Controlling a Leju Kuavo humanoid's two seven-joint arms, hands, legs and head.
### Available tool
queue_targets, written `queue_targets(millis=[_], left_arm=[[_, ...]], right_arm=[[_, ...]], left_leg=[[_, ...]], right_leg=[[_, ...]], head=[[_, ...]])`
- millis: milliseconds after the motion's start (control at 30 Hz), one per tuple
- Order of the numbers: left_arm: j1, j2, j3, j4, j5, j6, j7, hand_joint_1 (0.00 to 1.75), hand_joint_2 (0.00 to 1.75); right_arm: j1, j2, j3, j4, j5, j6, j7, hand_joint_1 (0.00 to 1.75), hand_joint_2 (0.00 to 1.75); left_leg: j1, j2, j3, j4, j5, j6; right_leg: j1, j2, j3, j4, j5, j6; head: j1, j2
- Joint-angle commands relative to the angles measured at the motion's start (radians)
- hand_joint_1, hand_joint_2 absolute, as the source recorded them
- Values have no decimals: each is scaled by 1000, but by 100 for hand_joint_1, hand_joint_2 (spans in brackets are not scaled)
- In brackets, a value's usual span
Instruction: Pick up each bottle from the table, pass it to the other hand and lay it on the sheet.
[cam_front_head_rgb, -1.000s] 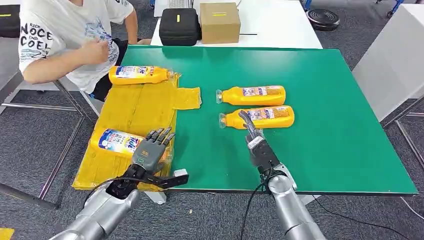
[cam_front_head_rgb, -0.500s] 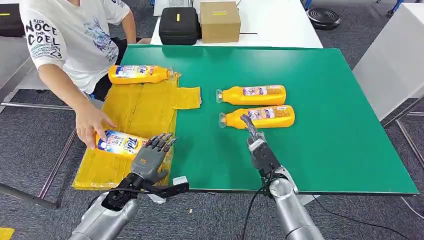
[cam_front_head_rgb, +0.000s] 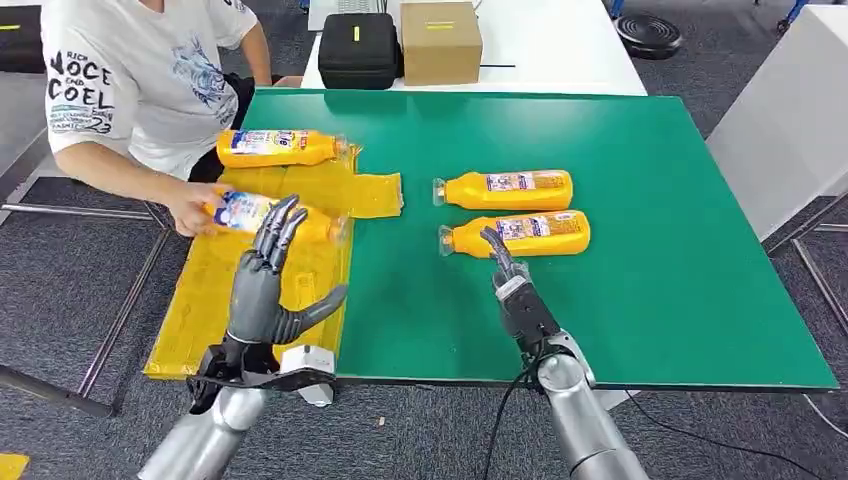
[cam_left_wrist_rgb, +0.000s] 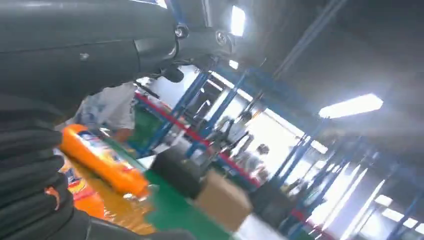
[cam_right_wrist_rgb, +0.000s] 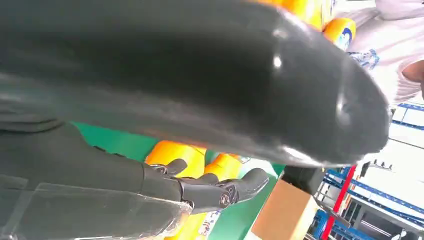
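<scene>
Two orange bottles lie side by side on the green table (cam_front_head_rgb: 660, 260), the farther bottle (cam_front_head_rgb: 510, 189) and the nearer bottle (cam_front_head_rgb: 522, 234). My right hand (cam_front_head_rgb: 511, 287) stretches toward the nearer one, fingers extended and holding nothing, with its fingertips (cam_front_head_rgb: 489, 240) over the bottle's shoulder, by the neck. The right wrist view shows both bottles (cam_right_wrist_rgb: 175, 152) beyond the dark fingers (cam_right_wrist_rgb: 225, 191). My left hand (cam_front_head_rgb: 266, 280) is raised over the yellow sheet (cam_front_head_rgb: 300, 195), fingers spread and pointing up, empty. On the sheet lie a far bottle (cam_front_head_rgb: 278, 148) and a bottle (cam_front_head_rgb: 248, 212) that a person's hand (cam_front_head_rgb: 190, 210) grips.
A person (cam_front_head_rgb: 130, 80) sits at the table's far left corner, arm reaching over the sheet. A black case (cam_front_head_rgb: 358, 52) and a cardboard box (cam_front_head_rgb: 440, 43) stand on the white table behind. A white surface (cam_front_head_rgb: 790, 120) lies to the right.
My left hand lifted off the sheet and turned its fingers upward. The person slid the near bottle up the sheet toward its middle. The right hand barely moved.
</scene>
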Motion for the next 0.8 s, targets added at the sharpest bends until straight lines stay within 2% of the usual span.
queue_targets(millis=[33, 167, 267, 367, 400, 467, 567, 800], left_arm=[[3, -20, 26, -12, 9, 0, -7, 0, 175], [1, -20, 28, -6, 23, 6, -21, 0, 175], [6, -39, 31, 24, 143, -18, -75, 0, 175], [12, -69, 59, 99, 307, -81, -90, 0, 175], [11, -88, 87, 147, 402, -107, -96, 0, 175], [-7, -106, 114, 226, 474, -91, -106, 0, 175], [-46, -128, 159, 331, 628, -134, -113, 0, 175], [-99, -139, 169, 441, 682, -115, -112, 0, 175]], right_arm=[[-50, 3, 8, 72, 0, -3, 5, 0, 0], [-53, 2, 9, 76, 1, -4, 5, 0, 0], [-68, -15, 25, 80, 32, -35, -1, 0, 0], [-94, -51, 37, 87, 110, -84, 39, 0, 0], [-132, -75, 46, 129, 161, -106, 70, 0, 175], [-215, -113, 73, 233, 247, -123, 114, 0, 175], [-406, -156, 131, 470, 371, -149, 169, 0, 175], [-568, -204, 183, 601, 467, -102, 233, 0, 175]], left_leg=[[2, 2, 4, 1, -2, -2], [0, 1, 2, 0, -1, -1], [1, 2, 4, 0, -2, -2], [0, 1, 3, 0, -1, -1], [1, 2, 6, 0, -2, -2], [-1, 1, 3, -1, 0, 0], [0, 5, 4, 0, -1, -1], [0, 0, 4, 2, 0, 0]], right_leg=[[2, 1, 4, 0, -1, -2], [0, 1, 2, 0, 0, -1], [1, 1, 3, 0, -1, -1], [0, 1, 3, -1, -1, -1], [1, 1, 6, -1, -2, -2], [-1, 1, 2, -1, 0, 0], [0, 4, 4, -1, 1, -1], [0, -1, 4, 1, 0, -2]], head=[[0, 0], [0, 0], [0, 0], [0, 0], [0, 0], [0, 0], [0, 0], [0, 0]])
